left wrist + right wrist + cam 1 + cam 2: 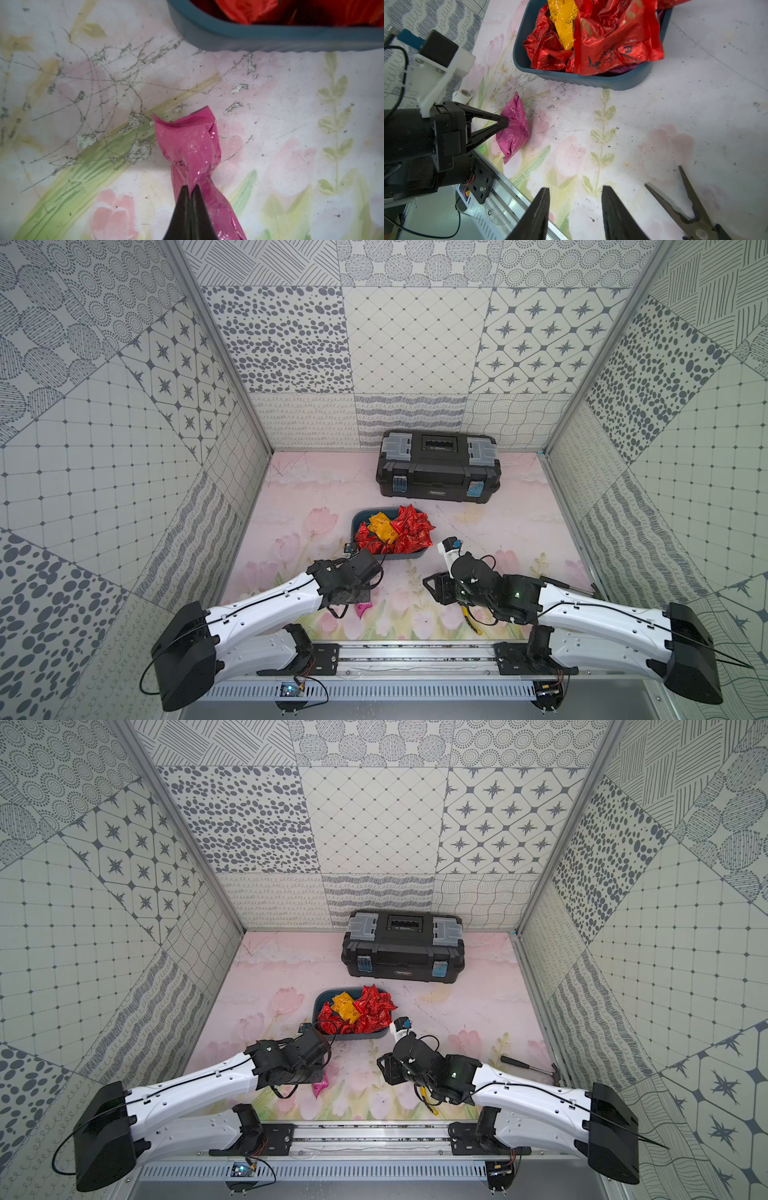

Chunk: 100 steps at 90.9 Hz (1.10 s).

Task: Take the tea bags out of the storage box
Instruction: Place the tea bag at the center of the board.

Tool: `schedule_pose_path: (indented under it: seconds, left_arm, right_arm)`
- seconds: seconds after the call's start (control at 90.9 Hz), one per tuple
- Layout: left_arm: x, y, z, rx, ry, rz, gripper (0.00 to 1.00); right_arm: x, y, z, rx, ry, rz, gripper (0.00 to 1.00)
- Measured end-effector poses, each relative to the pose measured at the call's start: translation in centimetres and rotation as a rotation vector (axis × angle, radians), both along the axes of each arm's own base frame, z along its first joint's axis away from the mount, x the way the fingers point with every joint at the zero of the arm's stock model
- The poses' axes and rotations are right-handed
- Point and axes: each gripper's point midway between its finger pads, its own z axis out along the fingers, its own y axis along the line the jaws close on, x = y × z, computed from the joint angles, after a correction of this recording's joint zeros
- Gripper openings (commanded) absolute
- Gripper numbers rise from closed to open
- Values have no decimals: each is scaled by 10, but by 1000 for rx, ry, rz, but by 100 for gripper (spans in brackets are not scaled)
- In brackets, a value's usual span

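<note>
One pink tea bag (191, 145) pinched by left gripper (190, 189) near the storage box (270, 41); right gripper (575, 199) spread.

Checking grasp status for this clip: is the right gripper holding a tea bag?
No, the right gripper has its fingers apart above the table, nothing between them.

The table (478, 531) has a pink tulip print on it and it's pretty beat up, with scratches and chipped spots right in front of the blue box (591, 83). That box sits about mid-table. The black toolbox (438, 472) is parked at the back by the wall. One pink tea bag (513, 128) is in the left gripper near the front rail. Pliers (691, 207) lie open near the front too, and there's a hammer (532, 1068) by the right edge.
</note>
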Motion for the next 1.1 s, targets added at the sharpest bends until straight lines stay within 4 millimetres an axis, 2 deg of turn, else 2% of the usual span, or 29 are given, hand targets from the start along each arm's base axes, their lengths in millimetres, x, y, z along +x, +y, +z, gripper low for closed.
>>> schedule_pose_path:
  seconds: [0.209, 0.484, 0.583, 0.759, 0.913, 1.1]
  left_arm:
    - [6, 18, 10, 109, -33, 23, 0]
    - [6, 32, -2, 293, 36, 1, 0]
    - [7, 33, -5, 338, 57, -15, 16]
    - [6, 34, -2, 351, 57, -32, 33]
    - [10, 29, 23, 249, -31, -23, 49]
    - [12, 24, 60, 58, -170, 19, 52]
  right_arm:
    - [0, 0, 0, 0, -2, 0, 45]
    - [1, -1, 1, -2, -7, -3, 45]
    - [0, -4, 5, 8, -17, -6, 45]
    - [2, -11, 17, 24, -55, -10, 48]
    - [7, -20, 16, -5, -68, -18, 49]
    - [11, -30, 9, -53, -67, -20, 49]
